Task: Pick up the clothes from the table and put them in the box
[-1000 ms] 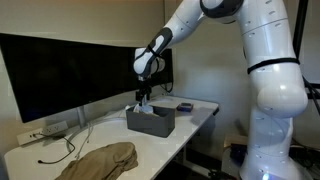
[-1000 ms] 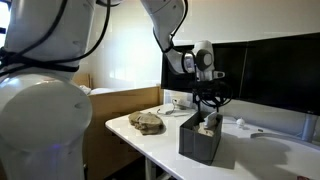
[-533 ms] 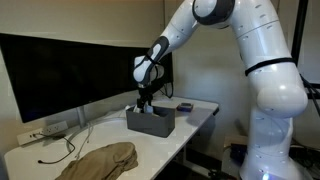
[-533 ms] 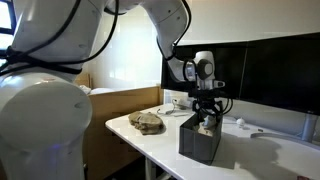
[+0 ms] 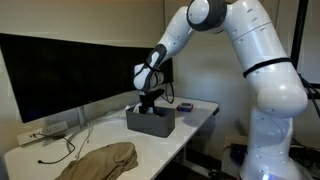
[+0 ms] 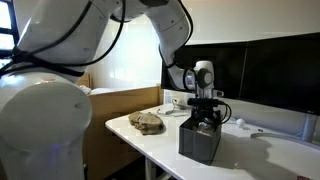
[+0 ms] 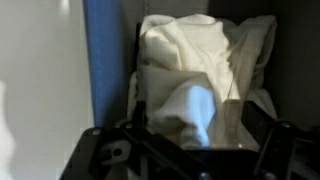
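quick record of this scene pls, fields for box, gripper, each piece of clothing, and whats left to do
box: dark grey, upright on the table
gripper: open, down at the box mouth, holding nothing
white cloth: bunched directly under the gripper, apparently inside the box
tan cloth: crumpled on the table, apart from the box
left to do: tan cloth not yet in the box

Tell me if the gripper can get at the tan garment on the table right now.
Probably yes. The gripper hangs open at the box, holding nothing, and the tan garment lies uncovered on the table with nothing above it.
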Controlling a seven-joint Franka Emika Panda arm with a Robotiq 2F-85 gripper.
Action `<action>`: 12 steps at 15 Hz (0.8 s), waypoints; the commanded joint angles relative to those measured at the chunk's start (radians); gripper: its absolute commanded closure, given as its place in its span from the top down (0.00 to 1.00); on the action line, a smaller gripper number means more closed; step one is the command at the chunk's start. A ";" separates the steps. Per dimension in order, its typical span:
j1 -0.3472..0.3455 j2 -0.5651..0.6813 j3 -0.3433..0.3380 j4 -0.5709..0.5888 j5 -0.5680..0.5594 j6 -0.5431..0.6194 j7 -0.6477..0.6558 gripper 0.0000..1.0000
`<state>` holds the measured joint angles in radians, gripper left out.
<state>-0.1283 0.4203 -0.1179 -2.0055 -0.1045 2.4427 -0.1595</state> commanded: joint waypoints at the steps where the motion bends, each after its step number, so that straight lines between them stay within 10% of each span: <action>1: -0.004 0.013 0.018 -0.003 -0.007 -0.007 -0.026 0.68; 12: 0.002 -0.001 0.041 -0.002 0.001 -0.025 -0.009 0.04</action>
<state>-0.1260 0.4389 -0.0771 -2.0036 -0.1052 2.4395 -0.1642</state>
